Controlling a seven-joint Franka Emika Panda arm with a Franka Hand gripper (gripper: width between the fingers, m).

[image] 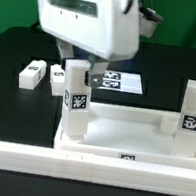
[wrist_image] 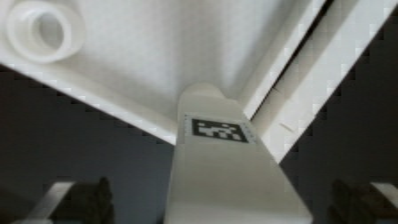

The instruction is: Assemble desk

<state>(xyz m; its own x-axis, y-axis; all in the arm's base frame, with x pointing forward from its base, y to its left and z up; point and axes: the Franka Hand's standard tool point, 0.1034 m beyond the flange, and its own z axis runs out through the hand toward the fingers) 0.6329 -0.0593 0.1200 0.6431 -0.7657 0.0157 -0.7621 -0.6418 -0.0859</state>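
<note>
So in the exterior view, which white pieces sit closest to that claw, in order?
From the gripper:
1. Upright white block leg, directly beneath it.
2. Loose white block leg, just to the view's left.
3. Standing white block leg, far on the view's right.

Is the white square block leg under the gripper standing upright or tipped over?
Upright. The white square block leg stands vertical at the corner of the white tray-like tabletop, with the gripper at its top.
</note>
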